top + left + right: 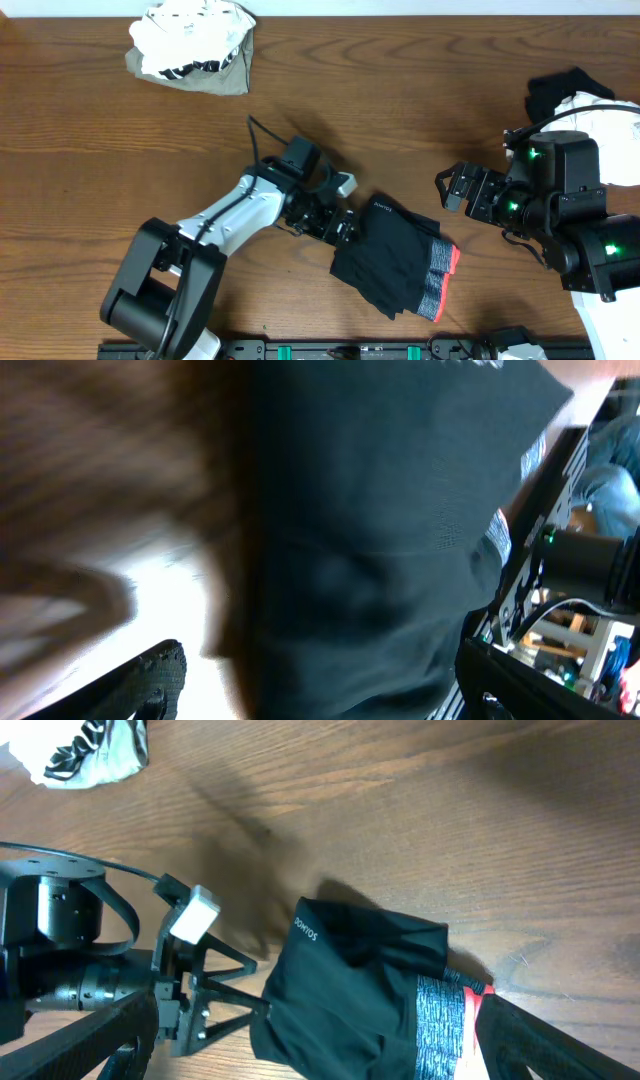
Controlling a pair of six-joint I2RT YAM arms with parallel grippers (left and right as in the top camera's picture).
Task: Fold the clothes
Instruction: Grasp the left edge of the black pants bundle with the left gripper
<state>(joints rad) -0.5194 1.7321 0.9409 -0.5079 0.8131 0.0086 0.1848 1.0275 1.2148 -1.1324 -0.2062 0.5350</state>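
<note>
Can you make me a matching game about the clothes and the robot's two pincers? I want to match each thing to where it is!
Things:
1. black garment with a red edge
2. white and olive pile of clothes
3. left pincer
4. right pincer

Places:
A. far left corner of the table
B. open, right at the black garment's left edge
C. middle of the table, near the front
D. open, off to the right, apart from the black garment

Pairs: 1-C, 2-A, 3-B, 4-D
</note>
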